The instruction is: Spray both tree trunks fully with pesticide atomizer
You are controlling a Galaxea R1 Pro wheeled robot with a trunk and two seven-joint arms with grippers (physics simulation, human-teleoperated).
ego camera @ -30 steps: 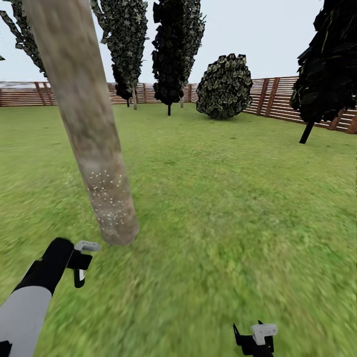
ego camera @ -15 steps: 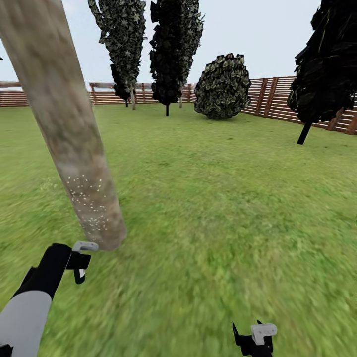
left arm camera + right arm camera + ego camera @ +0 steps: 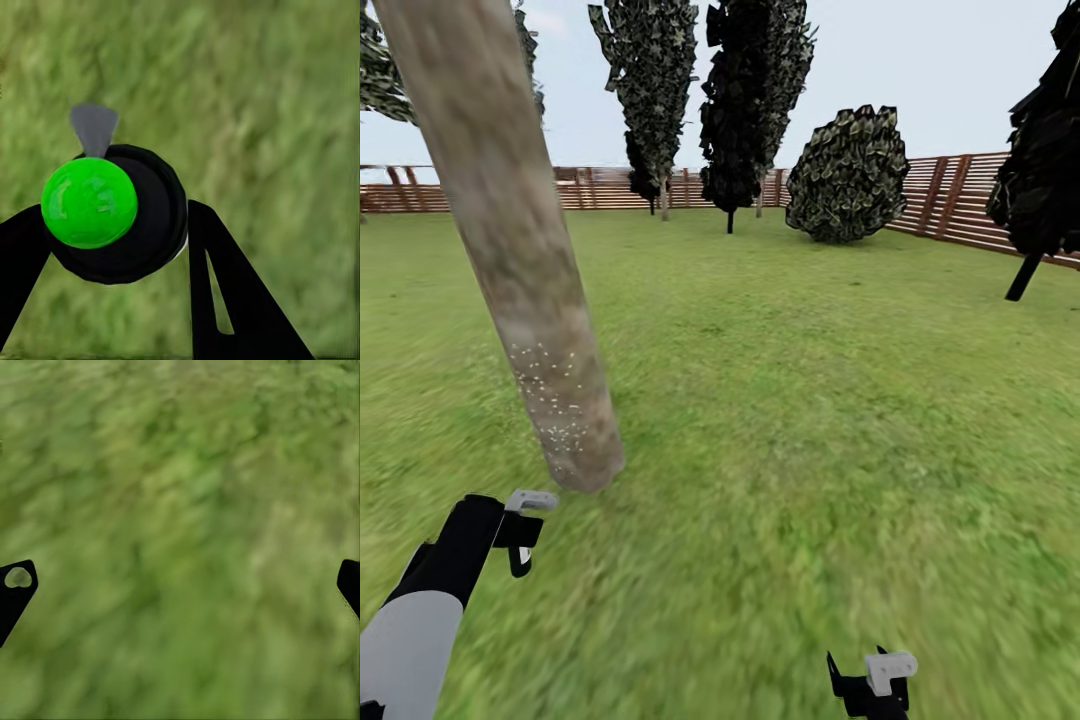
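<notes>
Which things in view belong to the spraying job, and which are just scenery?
Job:
tree trunk
pesticide specks low on it
pesticide atomizer in the left end effector

Scenery:
lawn
fence
dark-leaved trees
round bush

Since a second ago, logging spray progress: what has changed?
The whole view swung, so the camera turned; the far trees now sit further right. The left gripper still clamps the spray bottle beside the speckled trunk. The right gripper stays open over grass.

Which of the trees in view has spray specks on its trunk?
The thick, pale grey-brown leaning trunk nearest the left gripper; whitish specks dot its lower part. The dark-leaved trees by the fence are far off.
</notes>
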